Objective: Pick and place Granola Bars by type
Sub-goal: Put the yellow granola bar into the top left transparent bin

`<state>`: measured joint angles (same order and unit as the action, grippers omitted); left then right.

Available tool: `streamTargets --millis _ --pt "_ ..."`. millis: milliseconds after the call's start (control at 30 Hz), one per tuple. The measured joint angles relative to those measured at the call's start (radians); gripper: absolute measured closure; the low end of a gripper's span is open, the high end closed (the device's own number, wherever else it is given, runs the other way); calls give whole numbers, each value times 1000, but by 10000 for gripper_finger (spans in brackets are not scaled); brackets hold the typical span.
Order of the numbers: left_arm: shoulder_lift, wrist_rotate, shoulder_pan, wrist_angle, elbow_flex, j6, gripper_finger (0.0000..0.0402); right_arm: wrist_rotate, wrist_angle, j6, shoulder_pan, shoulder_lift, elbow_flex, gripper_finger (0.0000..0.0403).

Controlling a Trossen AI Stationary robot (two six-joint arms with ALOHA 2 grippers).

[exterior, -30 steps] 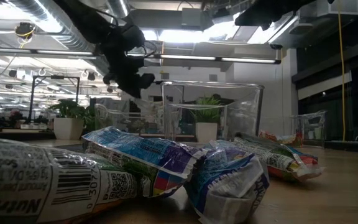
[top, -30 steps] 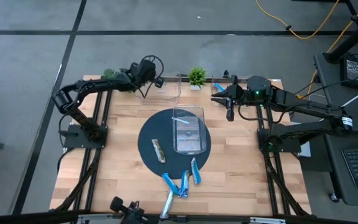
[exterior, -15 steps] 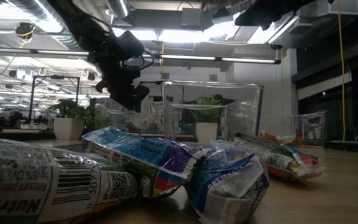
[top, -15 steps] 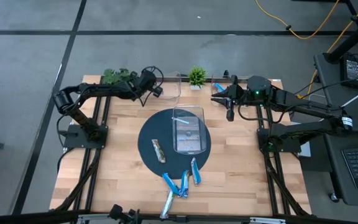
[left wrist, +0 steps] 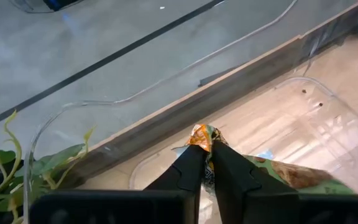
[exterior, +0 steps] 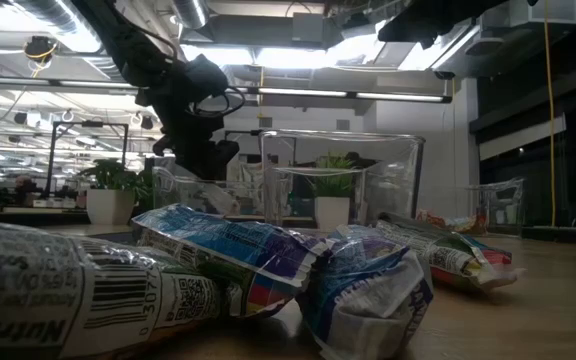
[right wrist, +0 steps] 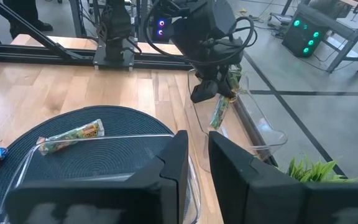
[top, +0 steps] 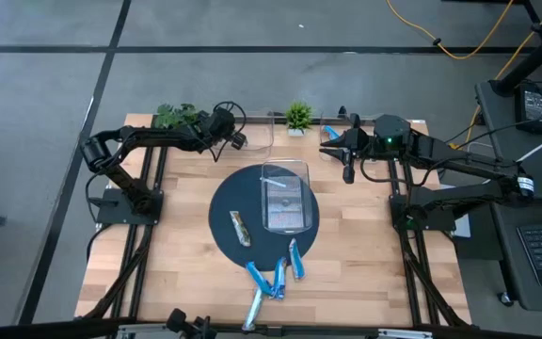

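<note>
My left gripper is at the table's far left, above a clear bin, starting to open around a green-and-tan granola bar. My right gripper hangs open and empty at the far right, its fingers a little apart. A brown bar lies flat on the dark round mat. Several blue bars lie flat on the wood near the front edge. They fill the low view's foreground, beside a silvery white one. My left gripper pinches the bar by its crimped orange-green end between its two fingers. The fingers point down, slanting toward the far edge. The bar hangs below them, lifted clear, its lower end over the clear bin.
A second clear bin stands on the mat's right half. Small green plants stand at the far edge. The arm bases stand at the left and right. Bare wood lies at both sides of the mat.
My left gripper has come a little toward the table's near edge and down toward the clear bin, starting to open around the bar, which still hangs below it.
</note>
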<state>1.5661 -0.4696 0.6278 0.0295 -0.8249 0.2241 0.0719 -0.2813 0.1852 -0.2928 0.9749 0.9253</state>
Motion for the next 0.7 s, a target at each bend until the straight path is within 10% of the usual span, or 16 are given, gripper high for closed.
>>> streamTargets --millis 700 --pt "-240 203 -76 83 -198 -515 252 0 0 32 0 0 0 335"
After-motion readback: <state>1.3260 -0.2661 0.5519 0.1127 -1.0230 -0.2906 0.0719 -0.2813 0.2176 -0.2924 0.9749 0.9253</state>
